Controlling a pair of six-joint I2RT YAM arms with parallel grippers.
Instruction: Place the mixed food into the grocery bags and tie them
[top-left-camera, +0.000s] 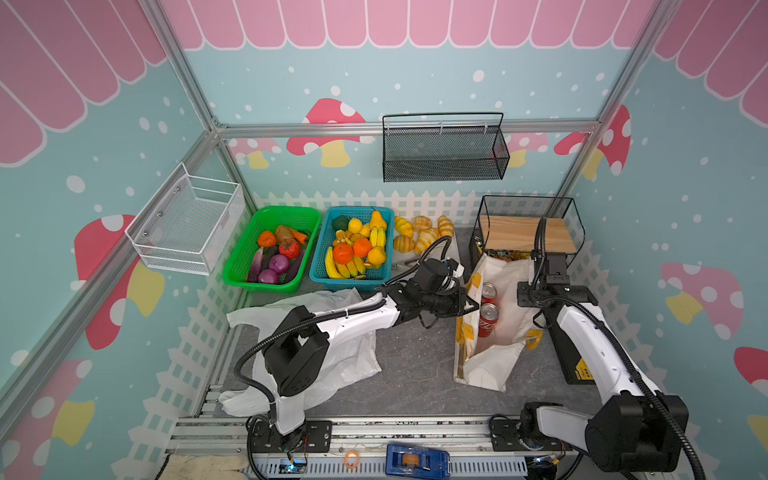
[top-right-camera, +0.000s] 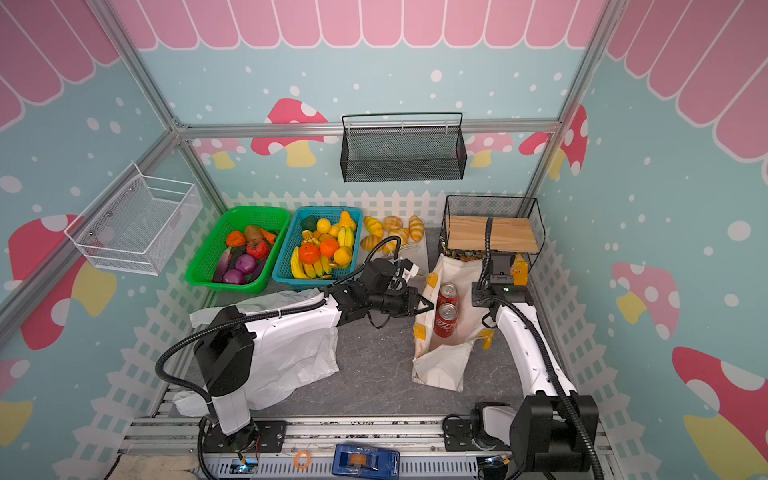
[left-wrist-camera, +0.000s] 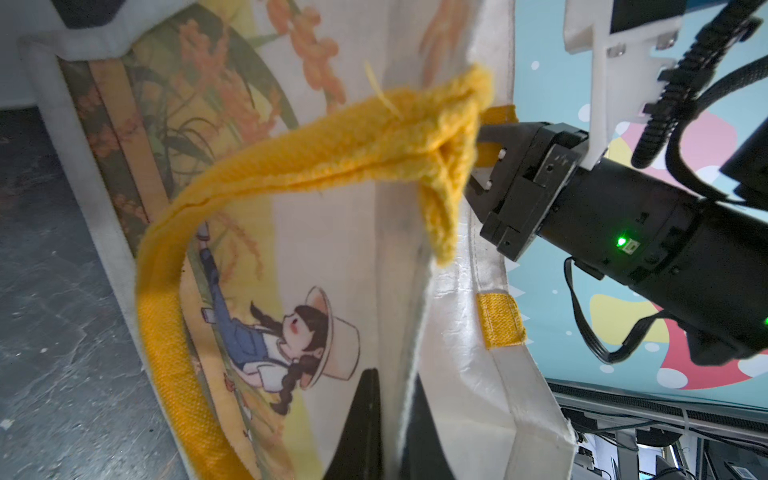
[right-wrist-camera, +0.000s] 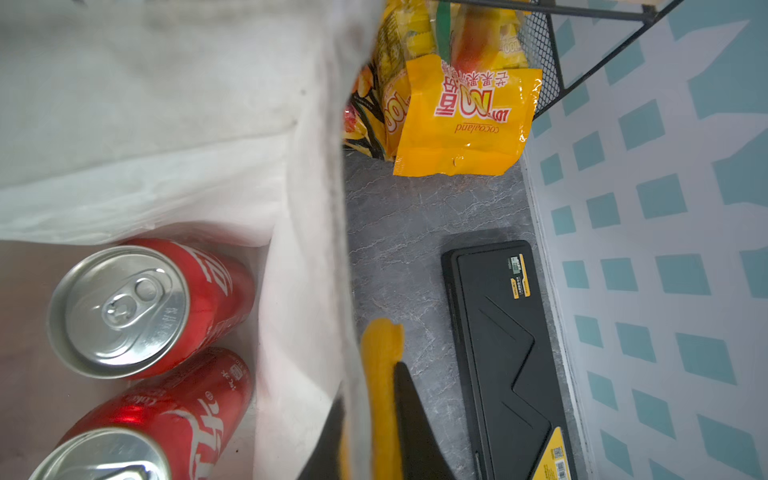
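My left fingers are pinched tight on the left wall of the tote, just below its rim. The left wrist view shows the white fabric squeezed between them. My right fingers are closed on the opposite wall, with the cloth and a yellow strap caught between them. Gripped on both sides, the tote stands with its mouth open near the right edge of the bench. Two red soda cans stand upright inside it, touching each other. The thin white plastic bag lies flat near the front left corner, partly under my left arm. The tomato and two purple onions sit in the green basket at the far left corner.
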